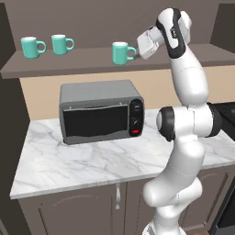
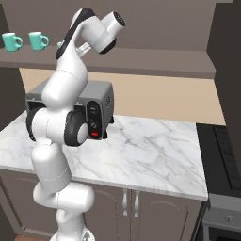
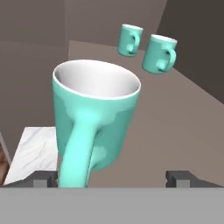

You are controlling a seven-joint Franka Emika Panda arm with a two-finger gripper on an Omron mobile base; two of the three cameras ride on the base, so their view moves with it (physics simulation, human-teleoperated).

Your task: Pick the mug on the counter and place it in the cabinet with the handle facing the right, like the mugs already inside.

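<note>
The arm stands tall, elbow bent, hand reaching out level; the gripper (image 3: 112, 177) has its fingertips spread wide.

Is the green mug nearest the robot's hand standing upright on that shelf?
Upright: the mug stands rim-up on the cabinet shelf, its handle toward the gripper.

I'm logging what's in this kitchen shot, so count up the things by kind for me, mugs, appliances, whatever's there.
Teal mugs: 3, the mug by the gripper on the cabinet shelf, a second mug and a third mug further left.
Microwave: 1, on the counter.
Stove: 1, right of the counter.
Total: 5 things.
</note>
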